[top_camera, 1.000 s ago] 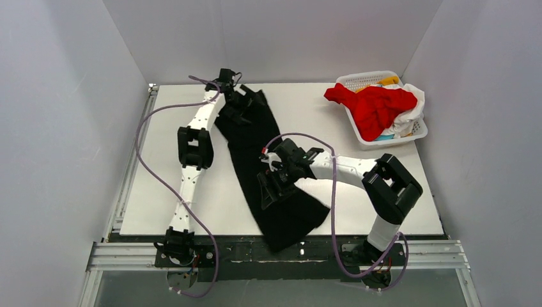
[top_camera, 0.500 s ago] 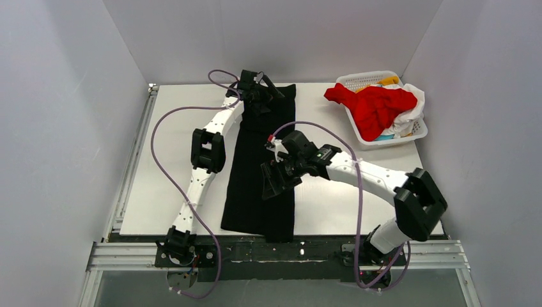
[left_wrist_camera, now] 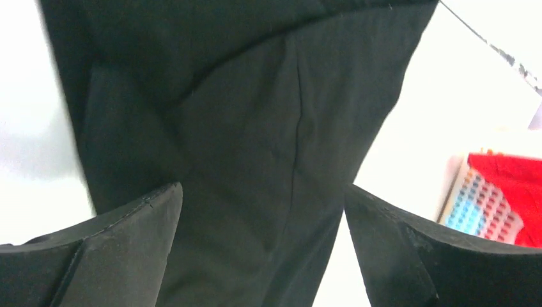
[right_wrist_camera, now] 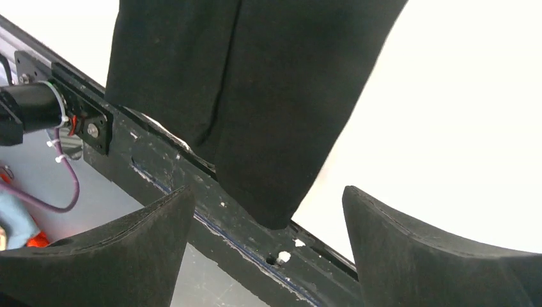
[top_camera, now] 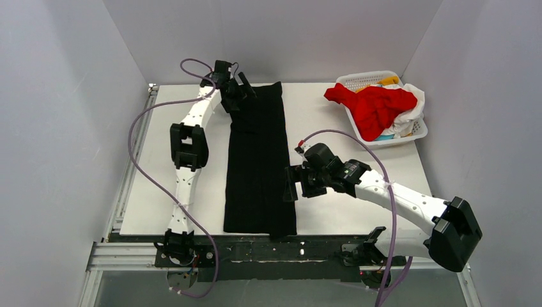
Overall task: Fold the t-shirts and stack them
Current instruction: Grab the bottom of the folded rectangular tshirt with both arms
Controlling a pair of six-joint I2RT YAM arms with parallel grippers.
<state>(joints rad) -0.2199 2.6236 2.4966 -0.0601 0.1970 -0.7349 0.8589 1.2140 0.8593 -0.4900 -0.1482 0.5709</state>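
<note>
A flat white matte tabletop fills the middle of the scene, boxed in by three plain pale grey-white walls: one on the left, one at the far end and one on the right. Light is even and soft, with faint shadows only. A silver aluminium rail runs along the near edge, and a thinner one lines the left side. A scuffed black strip lies between table and near rail. Nearer still sits a smooth grey panel.
</note>
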